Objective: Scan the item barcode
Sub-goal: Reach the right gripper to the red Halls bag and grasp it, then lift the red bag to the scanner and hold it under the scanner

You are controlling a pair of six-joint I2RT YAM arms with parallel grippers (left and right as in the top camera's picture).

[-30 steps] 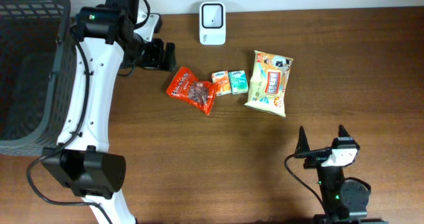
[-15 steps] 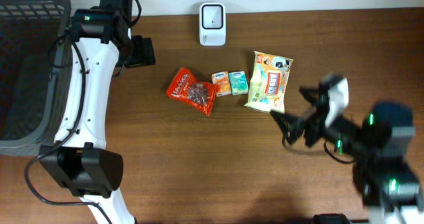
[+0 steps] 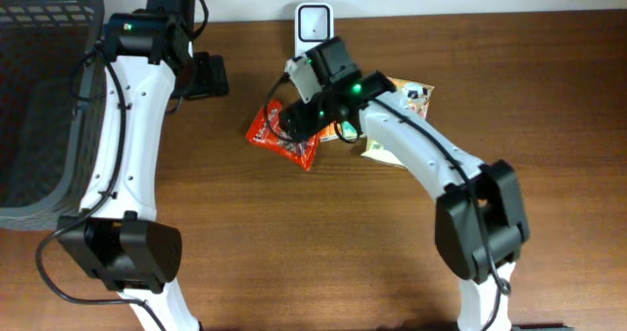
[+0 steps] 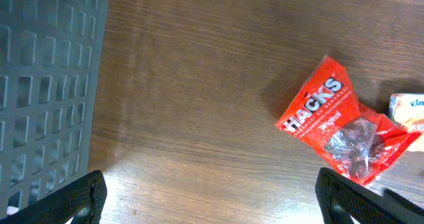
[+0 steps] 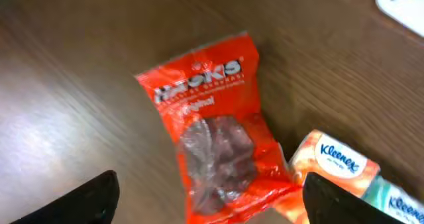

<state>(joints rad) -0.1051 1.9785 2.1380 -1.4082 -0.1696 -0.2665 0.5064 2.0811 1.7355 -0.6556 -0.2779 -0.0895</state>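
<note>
A red Hacks candy bag (image 3: pixel 266 130) lies flat on the wooden table, left of two small Kleenex packs (image 3: pixel 350 127) and a yellow snack bag (image 3: pixel 409 116). The white barcode scanner (image 3: pixel 313 23) stands at the table's far edge. My right gripper (image 3: pixel 296 118) hovers open over the red bag (image 5: pixel 212 131), its jaws straddling the bag's lower end without touching it (image 5: pixel 218 199). Further left, my left gripper (image 3: pixel 217 76) is open and holds nothing; in its wrist view it (image 4: pixel 212 197) is over bare wood with the red bag (image 4: pixel 344 121) off to the right.
A dark grey mesh basket (image 3: pixel 44 86) fills the far left, and its wall (image 4: pixel 46 85) shows close to the left gripper. An orange Kleenex pack (image 5: pixel 338 158) lies right beside the red bag. The right arm spans above the snack bag.
The right arm has swung from the table's front right corner up and left to hover over the red bag. The left gripper drew back slightly left a second ago, then stayed still.
</note>
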